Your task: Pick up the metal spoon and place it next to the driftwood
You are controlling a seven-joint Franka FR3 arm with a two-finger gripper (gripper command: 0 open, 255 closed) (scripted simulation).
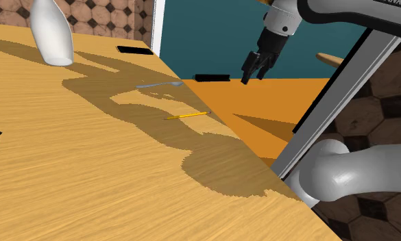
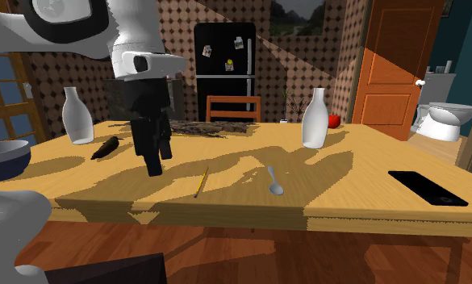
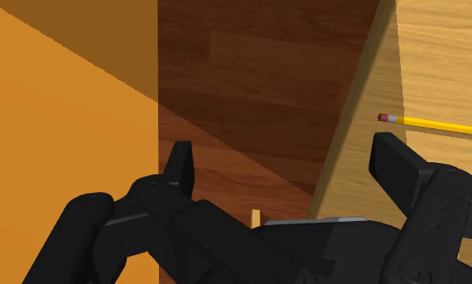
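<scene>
Spoon (image 2: pixel 274 181), grey and small, lies flat on the wooden table (image 2: pixel 347 206), near the front edge in the second exterior view. A yellow pencil (image 2: pixel 201 181) lies near it. The driftwood (image 2: pixel 210 127) is well apart, at the table's far side. The black gripper (image 2: pixel 157 164) holds nothing. In the wrist view its two fingers (image 3: pixel 177 165) stand wide apart over the brown floor (image 3: pixel 250 97), just past the table edge, and the pencil is cut off there. A red thing (image 2: pixel 334 121) peeks from behind a white bottle (image 2: pixel 315 119). Letters on the white arm (image 1: pixel 343 14) are cut off; "NKA" can be read.
</scene>
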